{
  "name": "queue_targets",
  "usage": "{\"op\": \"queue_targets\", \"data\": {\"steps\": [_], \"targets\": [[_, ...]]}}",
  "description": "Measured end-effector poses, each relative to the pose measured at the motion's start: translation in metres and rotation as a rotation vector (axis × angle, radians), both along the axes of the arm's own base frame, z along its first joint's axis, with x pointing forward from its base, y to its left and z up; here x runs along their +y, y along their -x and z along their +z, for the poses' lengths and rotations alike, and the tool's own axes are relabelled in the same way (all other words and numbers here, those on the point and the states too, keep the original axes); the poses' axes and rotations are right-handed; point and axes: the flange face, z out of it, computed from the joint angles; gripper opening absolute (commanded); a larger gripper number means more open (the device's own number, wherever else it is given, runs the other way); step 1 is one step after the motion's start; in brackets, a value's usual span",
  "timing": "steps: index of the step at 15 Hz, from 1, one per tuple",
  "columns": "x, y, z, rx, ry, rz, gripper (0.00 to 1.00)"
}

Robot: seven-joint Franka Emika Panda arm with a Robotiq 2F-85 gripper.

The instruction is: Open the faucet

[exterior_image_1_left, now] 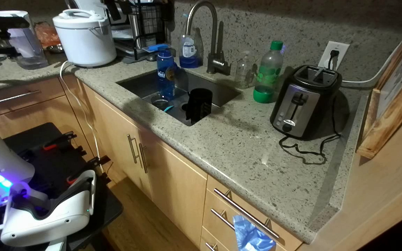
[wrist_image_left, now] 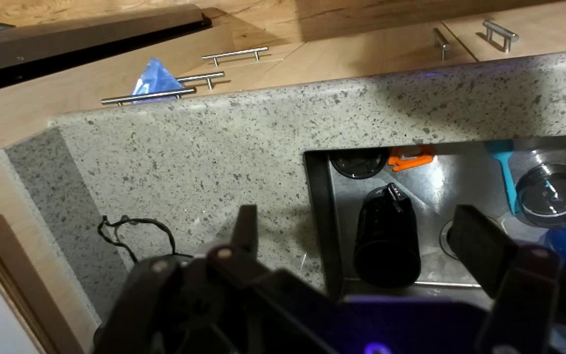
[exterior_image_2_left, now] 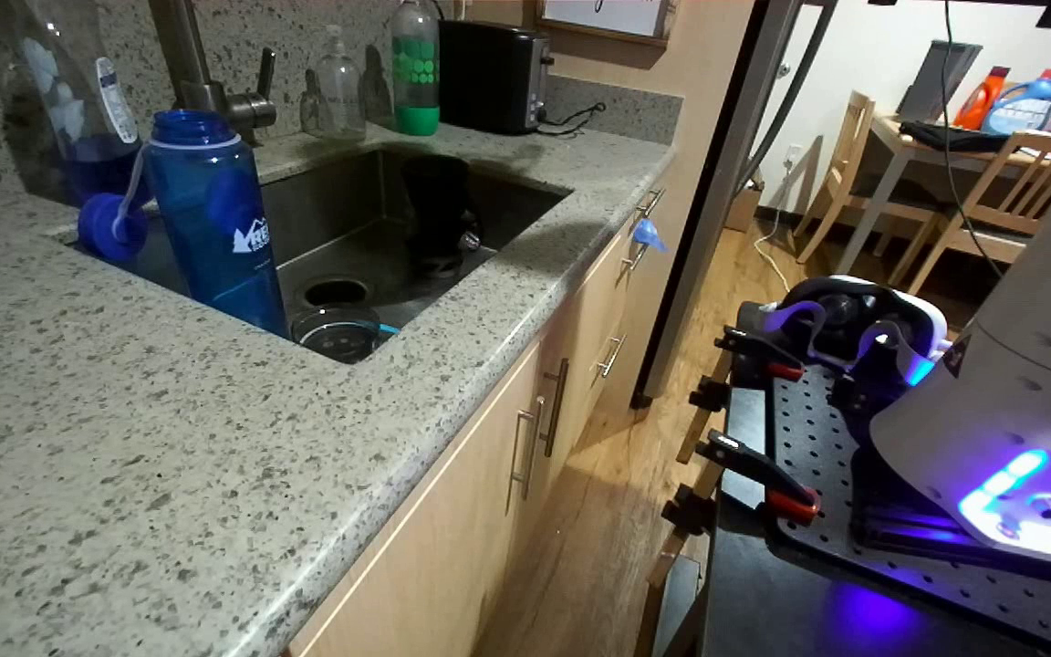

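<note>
The end effector (wrist_image_left: 358,221) hangs with jaws well apart, empty, the edge of the sink (wrist_image_left: 321,211) in between. Behind the sink rises the faucet (exterior_image_1_left: 214,36), arched brushed metal, probably rigid; I'd push its slim side lever (exterior_image_2_left: 266,75) near the tip, likely slippery. Speckled stone counter (exterior_image_1_left: 243,150) surrounds the sink.

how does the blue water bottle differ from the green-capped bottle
The blue water bottle stands in the sink; the green-capped bottle on the counter. The blue water bottle is open, its lid hanging alongside; the green-capped bottle has its cap on. The blue water bottle is tinted; the green-capped bottle clear with green markings. Both are upright and transparent.
</note>
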Motion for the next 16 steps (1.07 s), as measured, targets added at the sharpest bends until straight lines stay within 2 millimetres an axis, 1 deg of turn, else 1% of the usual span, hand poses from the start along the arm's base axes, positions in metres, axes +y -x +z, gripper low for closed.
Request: {"op": "queue_targets", "data": {"steps": [3,6,8,10,13,16], "targets": [[-0.002,-0.01,-0.008,0.012,0.001,0.004,1.0],[-0.004,-0.025,-0.012,0.004,0.002,0.008,1.0],[-0.006,-0.037,-0.008,-0.008,0.004,0.004,1.0],[-0.007,-0.048,0.001,-0.024,0.006,-0.007,1.0],[-0.003,-0.065,0.013,-0.051,0.01,-0.022,1.0],[0.001,-0.072,0.015,-0.053,0.013,-0.015,1.0]]}}
